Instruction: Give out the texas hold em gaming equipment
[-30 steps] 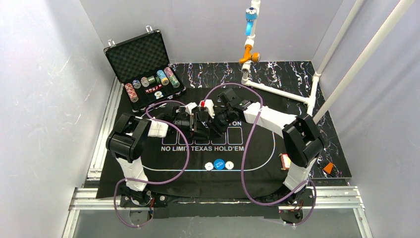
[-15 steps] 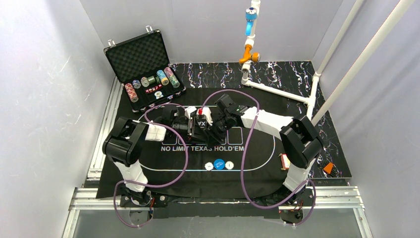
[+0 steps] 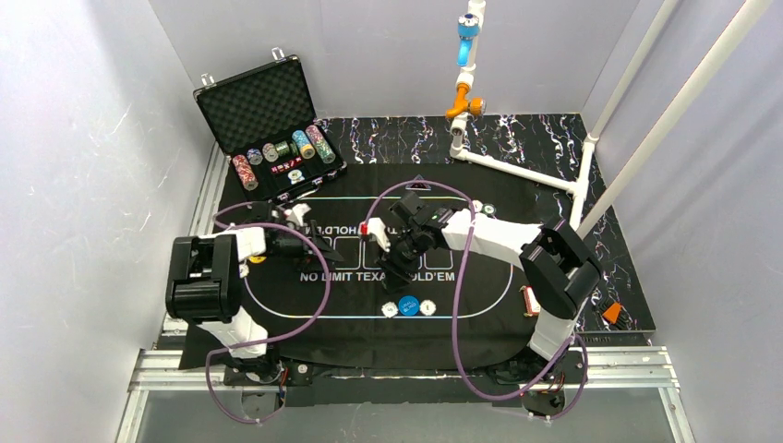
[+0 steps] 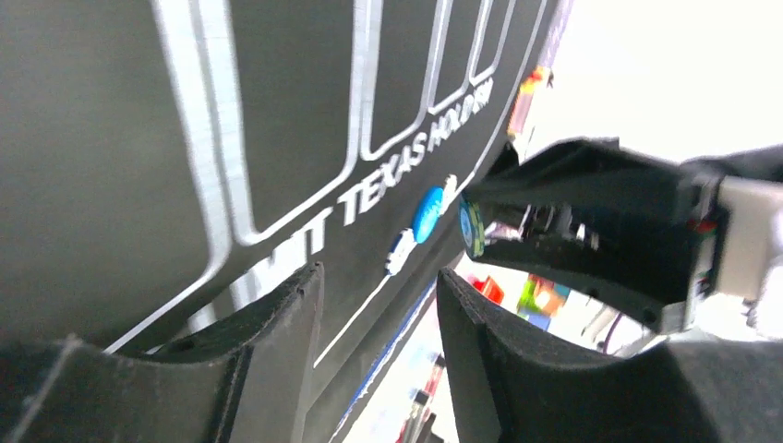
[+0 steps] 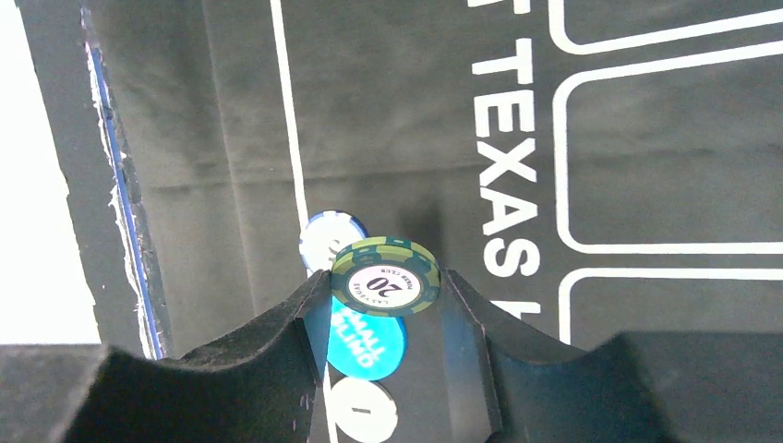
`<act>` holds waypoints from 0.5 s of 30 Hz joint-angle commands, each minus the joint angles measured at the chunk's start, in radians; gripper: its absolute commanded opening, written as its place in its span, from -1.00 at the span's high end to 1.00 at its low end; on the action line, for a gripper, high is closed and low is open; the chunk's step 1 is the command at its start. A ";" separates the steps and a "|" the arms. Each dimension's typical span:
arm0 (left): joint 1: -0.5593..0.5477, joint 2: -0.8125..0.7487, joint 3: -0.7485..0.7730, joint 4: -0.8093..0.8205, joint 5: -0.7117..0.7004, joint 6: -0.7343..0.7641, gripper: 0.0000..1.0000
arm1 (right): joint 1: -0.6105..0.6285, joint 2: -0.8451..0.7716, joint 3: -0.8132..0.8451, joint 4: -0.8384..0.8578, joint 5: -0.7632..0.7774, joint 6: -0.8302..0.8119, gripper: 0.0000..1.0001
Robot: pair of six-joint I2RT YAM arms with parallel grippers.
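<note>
Slippage is the main worry. The right gripper (image 5: 386,288) pinches a green striped poker chip (image 5: 385,275) marked "20" by opposite points of its rim, face tilted up, so only two thin edges take the grip. A small twist or jolt could flip the chip out, and on its edge it would likely roll.

The second hazard lies just beneath the fingertips. A blue button (image 5: 367,349) sits directly under the chip, with one white button (image 5: 328,242) ahead of it and another white button (image 5: 362,413) behind. Let go here, the chip would probably land on the blue button, slide off it, or nudge the row out of line. It needs bare cloth to one side of the fingers first.

The left gripper (image 4: 379,279) is spread and carries nothing. It hangs off to the side of the right one, with a clear gap between, so a collision looks unlikely.

Under both lies the black mat (image 3: 480,277), printed with white outlines and lettering. It looks like soft cloth, which should deaden a short drop. It covers a black marbled tabletop (image 3: 517,134). Far beyond the left gripper stands the open foam-lined case (image 3: 254,101) with more chips (image 3: 277,152) in rows. Plain grey walls and a white pipe frame (image 3: 522,171) close in the space.
</note>
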 commanded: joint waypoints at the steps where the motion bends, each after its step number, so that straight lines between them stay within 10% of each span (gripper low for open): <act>1: 0.190 -0.081 0.030 -0.171 -0.070 0.074 0.05 | 0.109 -0.033 0.038 -0.058 0.107 -0.044 0.31; 15: 0.476 -0.210 0.059 -0.135 -0.064 -0.031 -0.02 | 0.344 0.150 0.203 -0.144 0.424 -0.031 0.22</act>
